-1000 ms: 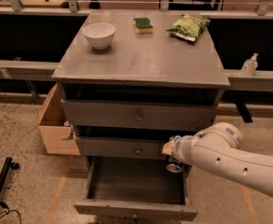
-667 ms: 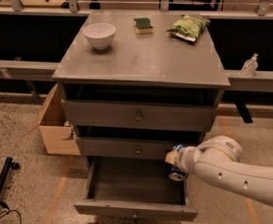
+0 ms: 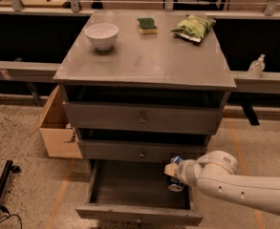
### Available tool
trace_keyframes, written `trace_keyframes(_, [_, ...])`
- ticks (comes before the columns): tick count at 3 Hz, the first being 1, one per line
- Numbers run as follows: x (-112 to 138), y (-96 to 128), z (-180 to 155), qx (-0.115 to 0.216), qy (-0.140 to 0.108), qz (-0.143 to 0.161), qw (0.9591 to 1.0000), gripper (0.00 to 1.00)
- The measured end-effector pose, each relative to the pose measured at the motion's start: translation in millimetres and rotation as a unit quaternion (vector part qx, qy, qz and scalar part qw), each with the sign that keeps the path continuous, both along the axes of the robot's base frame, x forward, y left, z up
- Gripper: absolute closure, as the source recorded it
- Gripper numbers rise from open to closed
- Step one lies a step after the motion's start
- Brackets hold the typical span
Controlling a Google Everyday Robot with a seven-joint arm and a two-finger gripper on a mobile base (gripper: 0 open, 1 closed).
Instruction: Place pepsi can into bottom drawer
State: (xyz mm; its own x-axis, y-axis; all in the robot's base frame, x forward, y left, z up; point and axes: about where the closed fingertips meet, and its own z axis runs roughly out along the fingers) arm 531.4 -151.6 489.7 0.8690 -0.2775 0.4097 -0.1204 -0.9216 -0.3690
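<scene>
Okay, progress: late stage by my read. The can is at the drawer but not yet let go.
Cardboard box [image 3: 58,135]: on the floor just left of the cabinet, not part of the job.
Bowl [image 3: 101,35]: white, on the left rear of the cabinet top [image 3: 144,66], well apart from the action.
Top drawer [image 3: 142,118]: front in place with a dark gap above it; cannot tell if it is fully shut.
Middle drawer [image 3: 142,152]: same look, with its knob just left of the can.
Bottom drawer [image 3: 130,187]: pulled well out. The floor looks bare except at the right rear corner.
Sponge [image 3: 147,25]: green and yellow, at the rear middle of the top.
Pepsi can [image 3: 177,184]: tilted, its silver end toward the camera, inside the bottom drawer's right rear corner, just below the middle drawer's front. Its silver base sits low, but I cannot tell if it touches the drawer floor.
Gripper [image 3: 174,174]: at that same corner, closed on the can's sides and carrying it.
Chip bag [image 3: 193,27]: green, at the right rear of the top.
Arm [image 3: 244,190]: white, reaching in low from the right edge.
Bottle [image 3: 256,67]: small and clear, on the ledge right of the cabinet.
Done: the drawer is open, and the can is grasped and brought down into the opening.
Left: settle the can on the drawer floor, open the fingers, and lift the arm out clear of the middle drawer front.
Watch: the corner is tight, so the can could tip on release.
</scene>
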Motion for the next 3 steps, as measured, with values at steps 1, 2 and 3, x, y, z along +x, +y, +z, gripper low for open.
trace_keyframes(1, [-1.5, 22.6, -59.4, 0.041, 0.027, 0.015, 0.9987, 1.0])
trace_keyframes(2, [-1.5, 22.7, -59.4, 0.041, 0.027, 0.015, 0.9987, 1.0])
trace_keyframes(3, [3.6, 27.9, -87.2, 0.048, 0.028, 0.024, 0.9982, 1.0])
